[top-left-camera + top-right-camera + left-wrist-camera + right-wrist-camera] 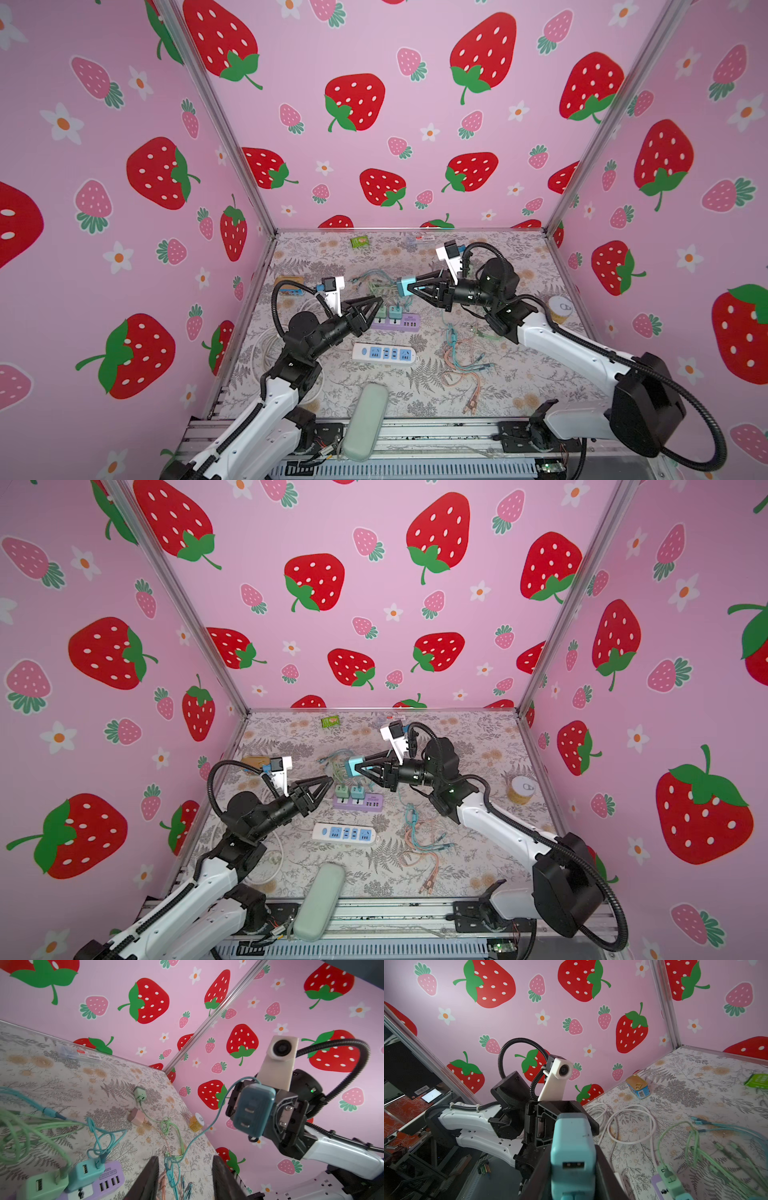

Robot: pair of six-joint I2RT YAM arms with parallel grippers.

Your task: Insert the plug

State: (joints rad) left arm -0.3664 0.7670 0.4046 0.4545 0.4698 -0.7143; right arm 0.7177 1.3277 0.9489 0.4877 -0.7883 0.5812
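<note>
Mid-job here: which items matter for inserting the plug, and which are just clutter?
Job: blue adapter in the right gripper; purple power strip and white power strip (possible sockets).
Clutter: grey-green case, yellow can, green packet, loose cables.

A robot test booth in a lab or workshop, not a lived-in room. The walls (pixel 374 124) are flat pink panels printed with strawberries, joined at the far corners by bare aluminium posts (pixel 224 124) — a built enclosure. The table (pixel 519 374) wears a floral sheet. Along its near edge runs a slotted aluminium rail (pixel 436 432) carrying the bases of the left arm (pixel 266 407) and right arm (pixel 582 349), with loose wires and a small circuit board (pixel 550 467) at the near right. A white power strip (pixel 383 353) lies among scattered cables. Outside the booth, behind the left arm, the right wrist view shows dark metal framing (pixel 436 1157) and a lit screen (pixel 431 1095).
</note>
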